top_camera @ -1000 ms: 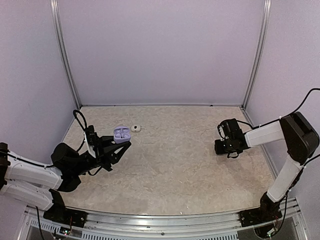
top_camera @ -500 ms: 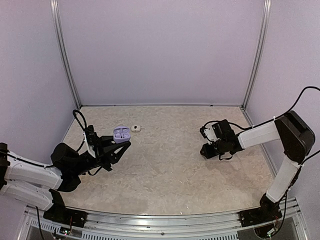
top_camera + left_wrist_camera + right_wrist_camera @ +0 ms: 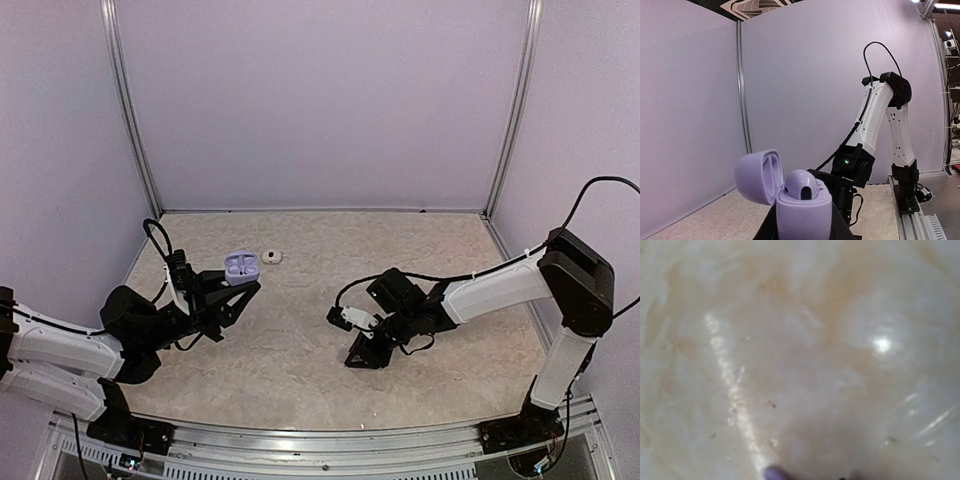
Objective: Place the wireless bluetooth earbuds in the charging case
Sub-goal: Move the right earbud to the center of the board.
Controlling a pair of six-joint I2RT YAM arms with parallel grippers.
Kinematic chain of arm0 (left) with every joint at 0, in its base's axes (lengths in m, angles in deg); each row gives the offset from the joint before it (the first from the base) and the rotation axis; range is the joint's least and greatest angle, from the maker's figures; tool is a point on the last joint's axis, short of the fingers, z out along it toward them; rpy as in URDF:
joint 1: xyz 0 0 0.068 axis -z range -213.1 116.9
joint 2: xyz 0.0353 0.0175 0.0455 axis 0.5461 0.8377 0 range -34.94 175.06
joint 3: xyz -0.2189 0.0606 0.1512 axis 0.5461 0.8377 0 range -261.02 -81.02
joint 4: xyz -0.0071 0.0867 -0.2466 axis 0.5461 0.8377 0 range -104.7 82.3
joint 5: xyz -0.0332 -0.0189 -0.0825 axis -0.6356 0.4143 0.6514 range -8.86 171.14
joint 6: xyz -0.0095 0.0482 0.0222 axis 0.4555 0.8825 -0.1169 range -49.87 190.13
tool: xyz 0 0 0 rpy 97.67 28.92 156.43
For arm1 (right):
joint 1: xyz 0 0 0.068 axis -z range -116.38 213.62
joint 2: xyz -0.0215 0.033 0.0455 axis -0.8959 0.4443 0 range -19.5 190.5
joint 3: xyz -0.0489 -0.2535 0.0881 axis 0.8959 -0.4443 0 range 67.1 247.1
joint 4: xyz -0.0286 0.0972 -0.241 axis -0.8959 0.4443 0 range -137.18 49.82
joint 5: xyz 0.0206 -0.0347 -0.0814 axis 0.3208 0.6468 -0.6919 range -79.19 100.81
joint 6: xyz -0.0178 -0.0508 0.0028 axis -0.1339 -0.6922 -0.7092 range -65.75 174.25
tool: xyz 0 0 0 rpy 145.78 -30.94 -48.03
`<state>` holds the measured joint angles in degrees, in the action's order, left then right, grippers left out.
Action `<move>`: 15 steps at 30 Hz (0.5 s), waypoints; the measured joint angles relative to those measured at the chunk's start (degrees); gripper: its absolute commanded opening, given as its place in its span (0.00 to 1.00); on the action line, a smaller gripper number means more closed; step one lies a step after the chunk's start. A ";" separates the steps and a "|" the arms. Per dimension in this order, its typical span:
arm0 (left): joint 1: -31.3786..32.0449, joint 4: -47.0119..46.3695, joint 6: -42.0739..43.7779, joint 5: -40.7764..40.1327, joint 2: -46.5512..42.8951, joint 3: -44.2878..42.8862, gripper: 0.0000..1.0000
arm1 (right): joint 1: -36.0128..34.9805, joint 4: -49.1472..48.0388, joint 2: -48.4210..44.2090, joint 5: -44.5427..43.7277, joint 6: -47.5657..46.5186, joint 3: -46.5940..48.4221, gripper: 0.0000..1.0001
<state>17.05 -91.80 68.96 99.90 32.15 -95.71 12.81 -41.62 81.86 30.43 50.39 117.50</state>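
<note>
The left gripper is clamped on the lower shell of an open lilac charging case. It holds the case at the left side of the marbled desk, with the lid swung back and the wells facing up. A rounded lilac form shows inside the case in the left wrist view; it cannot be told whether that is a seated bud.

Just beside the case, toward the back wall, a small whitish rounded thing lies on the desk, apart from both arms. The right gripper reaches low over the middle of the desk, well apart from that thing. Whether it is apart or together cannot be told: its own camera gives only blurred desk and a lilac sliver at the bottom edge.

An earbud looks very light, hard and glossy, so it is likely to skid or flip under a careless pinch. It is probably best taken gently across its rounded body, leaving the stem free to drop into a well.
</note>
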 measured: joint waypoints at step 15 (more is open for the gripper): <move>0.00 0.00 0.02 0.00 -0.02 0.00 0.06 | -0.20 5.35 -2.03 -7.52 -0.55 0.33 0.43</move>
<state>17.05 -91.80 68.98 99.90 32.13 -95.71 12.62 -36.26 79.83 22.91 49.85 117.82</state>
